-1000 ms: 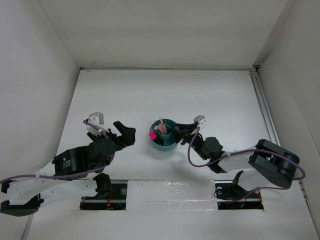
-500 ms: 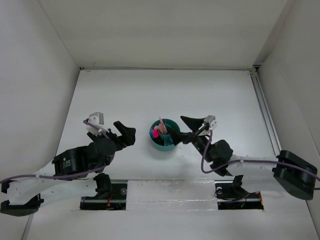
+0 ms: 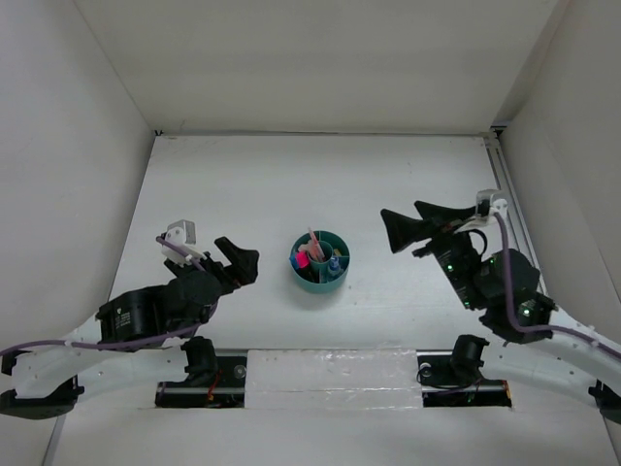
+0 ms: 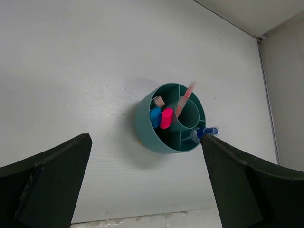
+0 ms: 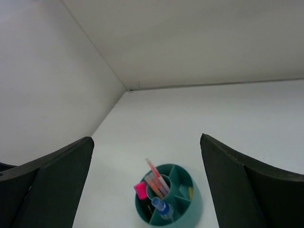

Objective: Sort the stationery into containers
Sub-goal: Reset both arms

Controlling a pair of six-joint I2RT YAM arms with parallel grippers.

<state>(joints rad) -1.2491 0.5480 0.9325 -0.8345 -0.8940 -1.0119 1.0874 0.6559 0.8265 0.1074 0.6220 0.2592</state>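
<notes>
The teal organizer (image 3: 335, 276) stands mid-table. It holds pinkish-orange pencils (image 3: 313, 243) in its central cup. A pink-capped marker (image 3: 302, 261), a blue-capped marker (image 4: 155, 117), a tan eraser (image 4: 159, 101) and the clear blue-capped bottle (image 3: 333, 260) sit in outer compartments. My left gripper (image 3: 238, 258) is open and empty, left of the organizer and apart from it. My right gripper (image 3: 403, 226) is open and empty, raised to the right of the organizer. The organizer (image 5: 190, 216) shows between the right fingers with pencils (image 5: 156, 178), pink marker (image 5: 140, 189) and bottle (image 5: 160, 206). It also shows in the left wrist view (image 4: 145, 130).
White walls enclose the table on the left, back and right. A rail (image 3: 514, 223) runs along the right edge. The arm bases (image 3: 204, 374) sit at the near edge. A small yellowish piece (image 5: 190, 192) lies in a right compartment.
My right gripper has drawn back from the organizer, up and to the right, open and empty. The blue-capped bottle now shows in the organizer. The left arm has barely moved.
</notes>
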